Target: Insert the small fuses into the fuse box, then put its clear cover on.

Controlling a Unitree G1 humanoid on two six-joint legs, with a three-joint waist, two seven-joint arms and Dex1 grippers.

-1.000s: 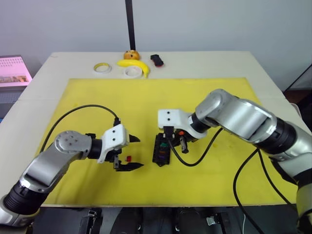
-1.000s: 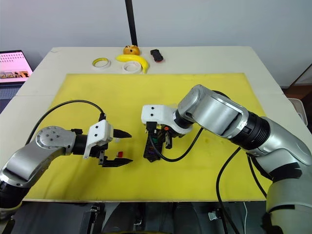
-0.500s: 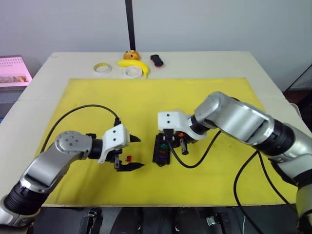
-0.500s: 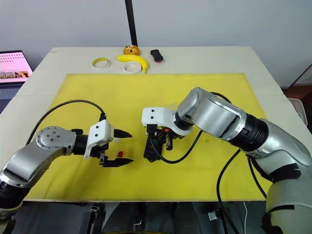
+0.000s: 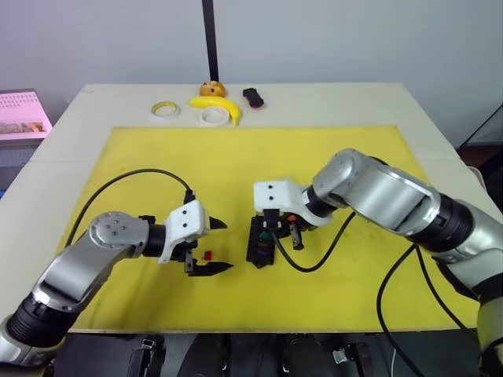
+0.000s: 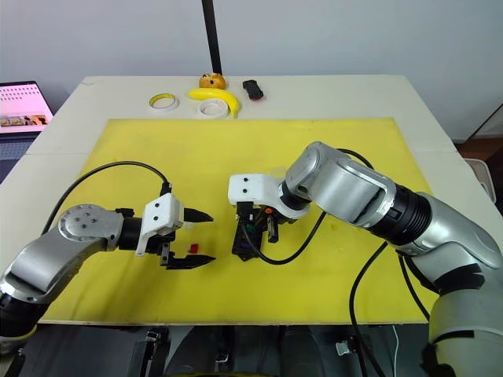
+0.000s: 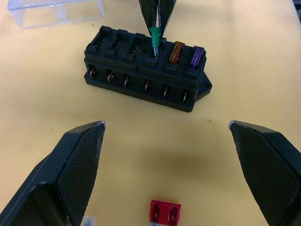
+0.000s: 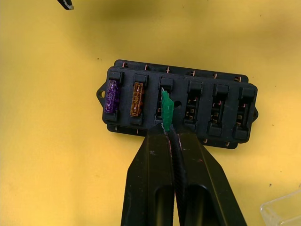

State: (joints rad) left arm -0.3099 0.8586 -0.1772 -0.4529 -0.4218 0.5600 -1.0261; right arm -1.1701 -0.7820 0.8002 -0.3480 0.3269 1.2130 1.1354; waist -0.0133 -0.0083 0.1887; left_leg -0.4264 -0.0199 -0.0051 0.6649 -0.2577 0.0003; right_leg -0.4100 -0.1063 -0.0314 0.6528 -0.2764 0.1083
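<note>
Fuse box (image 5: 260, 241) mid-mat, my right gripper (image 8: 168, 128) pinching the green fuse (image 8: 166, 116) at its third slot.

Head view: box sits on the yellow mat (image 5: 251, 157) between both arms, my left gripper (image 5: 211, 246) spread wide around the red fuse (image 5: 207, 255). Left wrist: purple fuse (image 7: 198, 57) and orange fuse (image 7: 177, 52) seated, clear cover (image 7: 56, 10) just behind the box. Right wrist: green fuse tilted, tip in the slot beside orange.
</note>
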